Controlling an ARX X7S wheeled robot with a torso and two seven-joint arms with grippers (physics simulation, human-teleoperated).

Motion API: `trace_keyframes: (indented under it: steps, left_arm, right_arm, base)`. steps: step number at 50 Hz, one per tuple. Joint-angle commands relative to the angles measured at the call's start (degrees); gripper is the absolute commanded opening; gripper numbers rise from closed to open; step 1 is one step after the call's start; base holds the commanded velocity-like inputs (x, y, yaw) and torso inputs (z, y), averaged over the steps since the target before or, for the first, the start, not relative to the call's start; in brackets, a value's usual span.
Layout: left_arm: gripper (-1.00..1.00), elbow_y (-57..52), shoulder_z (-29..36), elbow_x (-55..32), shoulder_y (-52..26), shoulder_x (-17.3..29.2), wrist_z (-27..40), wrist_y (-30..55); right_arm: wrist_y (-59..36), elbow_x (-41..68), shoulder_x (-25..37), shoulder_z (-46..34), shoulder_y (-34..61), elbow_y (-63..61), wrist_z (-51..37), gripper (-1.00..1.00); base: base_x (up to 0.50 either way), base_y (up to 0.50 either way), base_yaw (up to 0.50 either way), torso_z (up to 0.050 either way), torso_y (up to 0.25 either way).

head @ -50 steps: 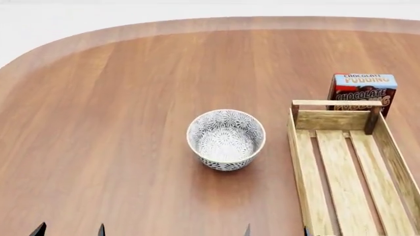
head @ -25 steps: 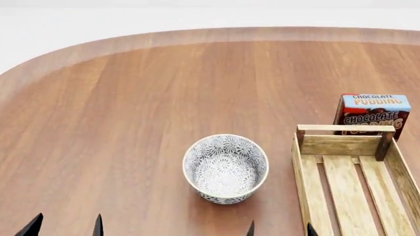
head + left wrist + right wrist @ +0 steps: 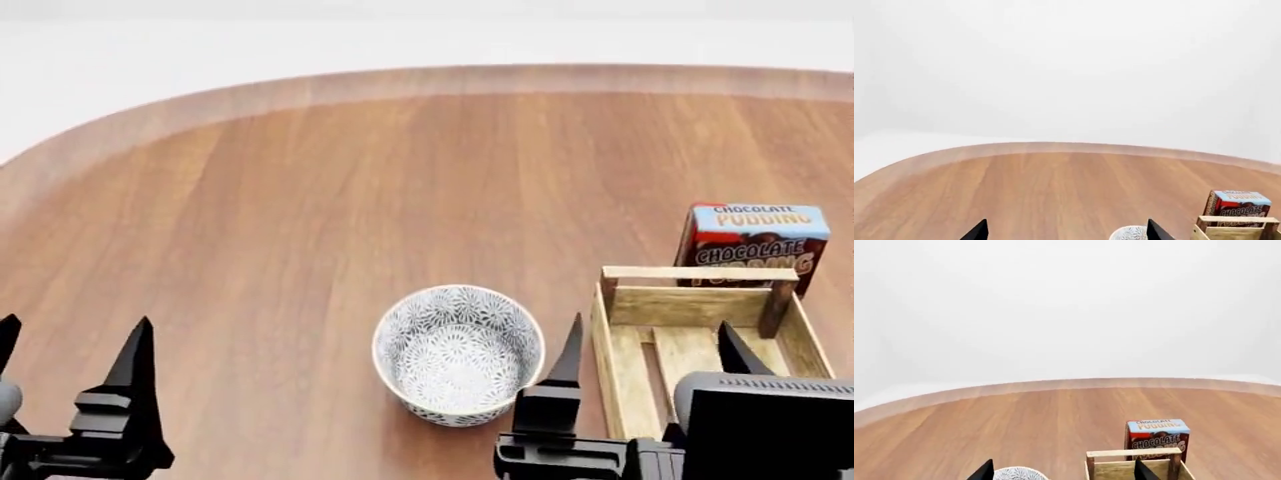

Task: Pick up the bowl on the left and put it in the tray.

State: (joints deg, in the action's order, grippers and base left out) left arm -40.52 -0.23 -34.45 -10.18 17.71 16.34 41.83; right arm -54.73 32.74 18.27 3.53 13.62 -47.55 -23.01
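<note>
A: Open room?
B: Plenty. Wide bare table beyond the bowl, out to the curved far edge; more bare wood off to its left side too.

A: Tight spots?
B: Just one. Tray close beside the bowl on its right, a narrow strip of wood between, not touching. Pudding box upright right behind the tray's far end rail, well apart from the bowl.

A: Arms?
B: Both low at the near edge, fingers pointing forward over the table. Left gripper near and left of the bowl, well apart from it, spread wide, nothing between the fingers. Right gripper spread wide too, empty; one fingertip just beside the bowl's right rim, the other over the tray.

A: Bowl itself?
B: Upright on the table, outside the tray, untouched.

A: Counts?
B: One bowl, one tray, one pudding box, two grippers.
</note>
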Motion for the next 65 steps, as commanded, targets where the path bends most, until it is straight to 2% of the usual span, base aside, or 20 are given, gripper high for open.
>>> trace_keyframes:
  steps: [1,5,6,23,31,50,58,65]
  left_arm:
    - [1.0,-4.1,-2.6,-4.2,-2.1,1.0,1.9,5.7]
    - [1.0,-3.8,-2.4,-4.1,-1.8,0.9,2.0,5.3]
    - [1.0,-3.3,-3.2,-5.2,-2.2,0.4,3.1,6.7]
    - [1.0,-4.0,-2.2,-5.3,-2.9,1.0,4.8,7.9]
    - [1.0,-4.8,-1.1,-3.4,-1.2,1.7,2.3,3.7]
    - [1.0,-4.5,-0.6,-2.5,-0.9,2.1,3.2,2.8]
    - [1.0,-4.3,-0.3,-2.2,-0.4,2.2,3.1,2.2]
    - [1.0,-3.3,0.2,-1.8,0.9,2.0,2.8,1.1]
  right_arm:
    - [-6.6,4.0,1.6,2.9,3.4,-4.0,-1.4,1.0]
    - [-6.0,4.0,1.6,2.8,3.3,-4.2,-1.4,1.0]
    - [-3.5,1.8,3.3,0.1,2.2,-4.7,0.0,1.0]
    - [-2.8,2.7,4.5,0.2,2.7,-4.0,0.0,1.0]
    - [-0.3,0.8,5.6,-2.0,1.8,-2.4,1.2,1.0]
    - [1.8,-0.7,8.0,-5.9,0.9,-3.1,3.0,1.0]
    - [2.1,-5.0,11.0,-11.9,5.7,2.6,5.2,1.0]
    - [1.4,-13.5,17.0,-24.9,15.4,6.7,9.2,1.0]
  base:
    - [0.0,0.0,0.0,0.05,0.0]
    - [0.0,0.0,0.0,0.05,0.0]
    - [0.0,0.0,0.0,0.05,0.0]
    - [0.0,0.0,0.0,0.049,0.0]
    - [0.0,0.0,0.0,0.0,0.0]
    - [0.0,0.0,0.0,0.0,-0.25]
    - [0.0,0.0,0.0,0.0,-0.25]
    - [0.0,0.0,0.0,0.0,-0.25]
